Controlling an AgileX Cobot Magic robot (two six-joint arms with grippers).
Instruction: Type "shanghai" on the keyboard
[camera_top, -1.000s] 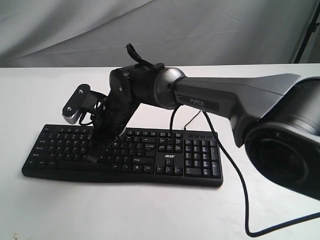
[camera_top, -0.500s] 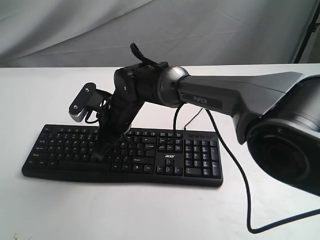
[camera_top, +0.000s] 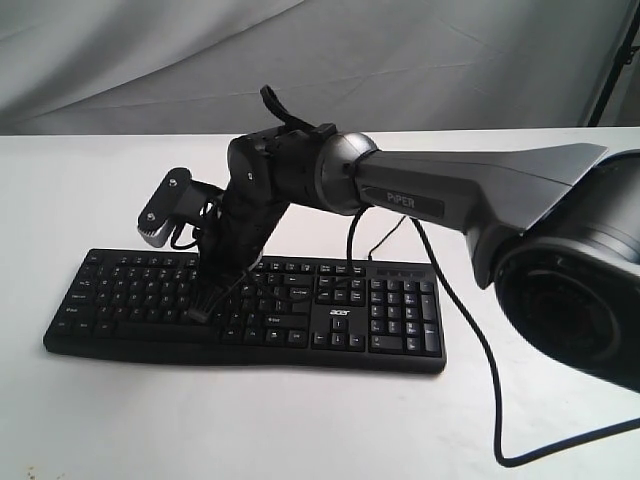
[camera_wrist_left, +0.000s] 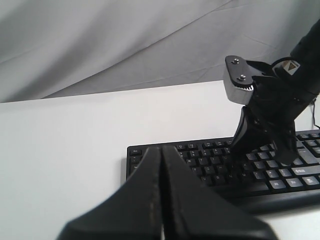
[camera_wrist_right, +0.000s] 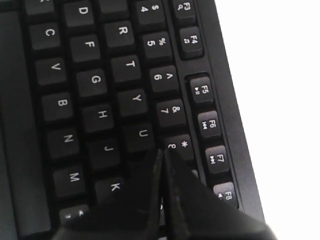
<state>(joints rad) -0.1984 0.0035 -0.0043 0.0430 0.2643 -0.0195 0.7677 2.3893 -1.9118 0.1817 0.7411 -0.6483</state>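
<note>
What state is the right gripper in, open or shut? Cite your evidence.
Shut: the right gripper's fingers meet along a thin seam, tips near the keyboard's 8 key.

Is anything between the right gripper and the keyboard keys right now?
Nothing visible is. The right gripper, shut, points down at the keyboard just beside the U key, with only bare keys around its tips.

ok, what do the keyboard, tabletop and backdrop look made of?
Keyboard: black plastic by the look, with matte moulded keycaps and white printed legends.
Tabletop: smooth, matte white surface, possibly laminate or painted board; the look doesn't settle it.
Backdrop: grey fabric, with soft folds and creases running across it.
</note>
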